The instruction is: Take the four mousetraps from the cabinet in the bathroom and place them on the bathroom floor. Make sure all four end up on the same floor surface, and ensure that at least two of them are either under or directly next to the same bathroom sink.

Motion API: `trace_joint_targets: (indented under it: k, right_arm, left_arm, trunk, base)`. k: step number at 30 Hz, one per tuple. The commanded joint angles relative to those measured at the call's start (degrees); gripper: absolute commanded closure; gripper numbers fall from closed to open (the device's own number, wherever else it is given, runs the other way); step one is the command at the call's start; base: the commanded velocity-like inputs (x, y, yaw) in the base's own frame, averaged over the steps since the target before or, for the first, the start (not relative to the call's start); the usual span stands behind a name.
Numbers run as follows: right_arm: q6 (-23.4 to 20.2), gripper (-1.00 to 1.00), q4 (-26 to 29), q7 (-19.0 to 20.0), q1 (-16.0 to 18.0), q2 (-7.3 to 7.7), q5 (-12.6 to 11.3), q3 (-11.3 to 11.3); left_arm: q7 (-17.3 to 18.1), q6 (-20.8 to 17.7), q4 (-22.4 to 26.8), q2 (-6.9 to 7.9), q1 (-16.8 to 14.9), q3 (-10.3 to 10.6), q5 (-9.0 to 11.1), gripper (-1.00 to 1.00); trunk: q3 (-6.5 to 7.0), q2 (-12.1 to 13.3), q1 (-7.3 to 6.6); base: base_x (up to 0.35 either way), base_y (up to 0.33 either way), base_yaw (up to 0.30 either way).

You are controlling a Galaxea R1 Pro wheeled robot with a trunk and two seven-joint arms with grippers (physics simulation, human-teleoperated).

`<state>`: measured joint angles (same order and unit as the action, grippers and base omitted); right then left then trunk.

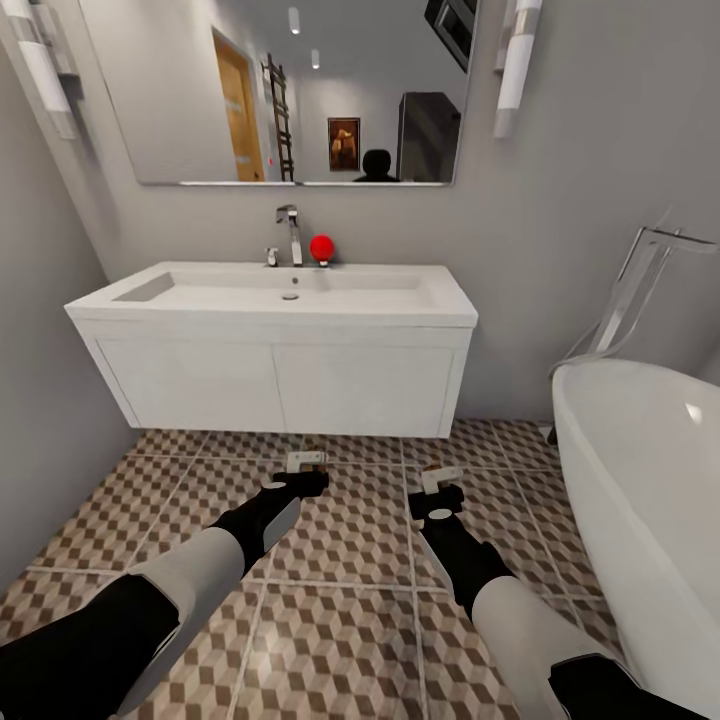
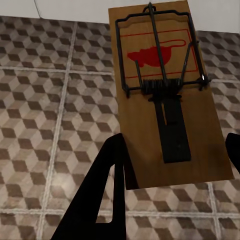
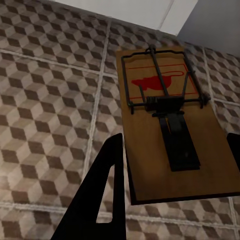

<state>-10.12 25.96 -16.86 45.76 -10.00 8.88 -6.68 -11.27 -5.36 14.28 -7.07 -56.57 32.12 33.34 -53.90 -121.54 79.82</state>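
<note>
Each hand carries one mousetrap, a brown wooden plate with a black wire spring and a red mouse print. My left gripper [image 1: 305,472] is shut on a mousetrap [image 2: 165,95], held above the cube-patterned bathroom floor [image 1: 350,600] just in front of the white vanity. My right gripper [image 1: 440,492] is shut on a second mousetrap [image 3: 165,120], a little further right and closer to me. The white rectangular sink [image 1: 280,295] with its chrome tap [image 1: 290,235] stands straight ahead. The orange-brown cabinet and the other mousetraps are out of view.
A white oval bathtub [image 1: 650,480] with a chrome floor tap [image 1: 640,290] fills the right side. A grey wall [image 1: 40,400] closes the left. A red ball [image 1: 321,248] sits beside the tap, under a wide mirror [image 1: 300,90]. Floor tiles run under the wall-hung vanity [image 1: 275,385].
</note>
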Motion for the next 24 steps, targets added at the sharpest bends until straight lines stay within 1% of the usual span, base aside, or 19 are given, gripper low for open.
trace_joint_targets:
  k: [1,24]
  right_arm:
    - [-0.5,1.0,0.1,-0.3,0.0,0.0,0.5,-0.2]
    - [-0.5,1.0,0.1,-0.3,0.0,0.0,0.5,-0.2]
  left_arm:
    - [-0.4,-0.3,0.1,0.04,0.0,0.5,0.3,1.0]
    - [-0.4,-0.3,0.1,0.04,0.0,0.5,0.3,1.0]
  trunk:
    - [-0.23,-0.4,0.22]
    - [-4.36,-9.7,5.27]
  base:
    - [0.0,0.0,0.0]
    - [0.0,0.0,0.0]
